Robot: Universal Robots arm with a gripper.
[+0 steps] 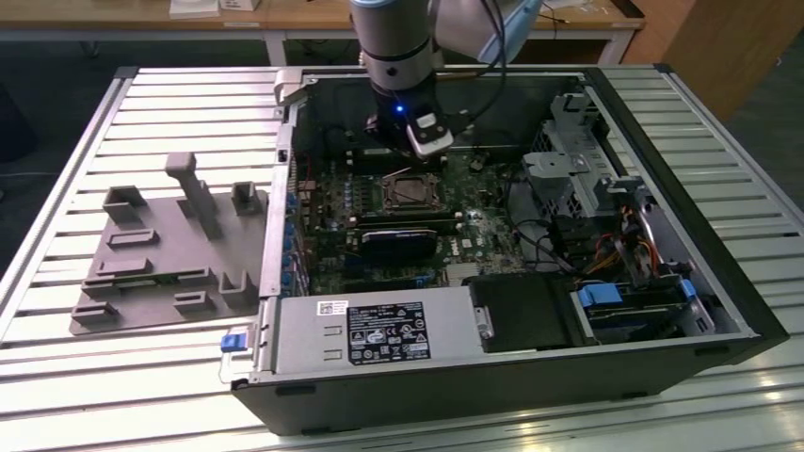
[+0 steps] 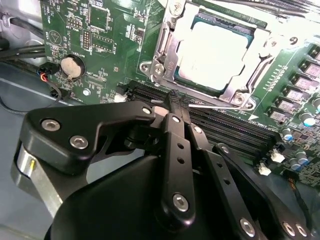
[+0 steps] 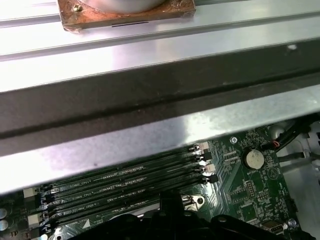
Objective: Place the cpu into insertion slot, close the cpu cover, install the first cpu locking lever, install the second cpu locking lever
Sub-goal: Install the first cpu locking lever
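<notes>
The cpu (image 2: 212, 52) lies flat in the insertion slot (image 1: 411, 191), its silvery top showing. The cpu cover (image 2: 167, 45) lies down around it as a silver frame. A thin wire locking lever (image 2: 220, 105) slants up from the socket's edge on the gripper's side, partly raised. In the second wrist view my gripper (image 2: 176, 102) is shut, its black fingers (image 2: 175, 150) meeting at a point right at this lever's end. Whether they pinch the wire or only touch it I cannot tell. In the exterior view the gripper (image 1: 427, 143) hangs just behind the socket, inside the open computer case.
Memory slots (image 2: 225, 125) run between the gripper and the socket. A coin battery (image 2: 72, 66) sits on the green board. A black module (image 1: 402, 240), the power supply (image 1: 377, 334) and a drive cage (image 1: 590, 179) crowd the case. A grey fixture (image 1: 164, 250) lies on the slatted table.
</notes>
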